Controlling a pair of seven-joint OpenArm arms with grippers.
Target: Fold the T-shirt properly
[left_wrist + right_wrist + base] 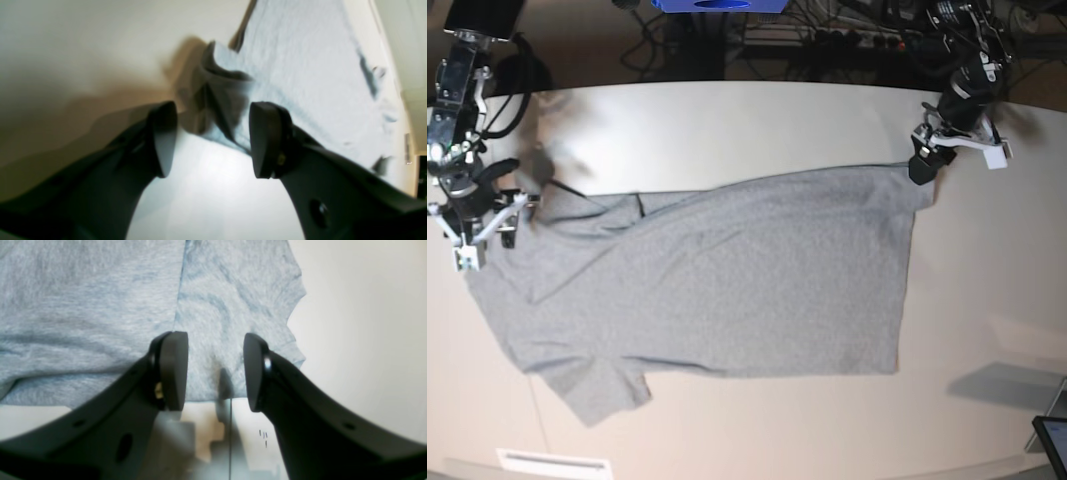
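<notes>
Looking down on one T-shirt (pixel 727 280), heather-grey, spread plain side up across the pale bench (pixel 727 120). One shirt, two claws, both mine. Two short sleeves counted: one near the bench's front edge, low on the base view's left, one crumpled at the upper left by my right claw (pixel 477 215). The hem edge runs down the base view's right.

Right claw: jaws apart, nothing between the pads, hovering over the sleeve end of the shirt; the wrist view shows cloth and a seam beneath the gap.

Left claw (pixel 924 160): at the shirt's far hem corner. The wrist view shows its jaws about half open, with a rumpled, upturned corner of cloth just beyond the fingertips (pixel 263 140), not pinched. Released. That view is blurred.
</notes>
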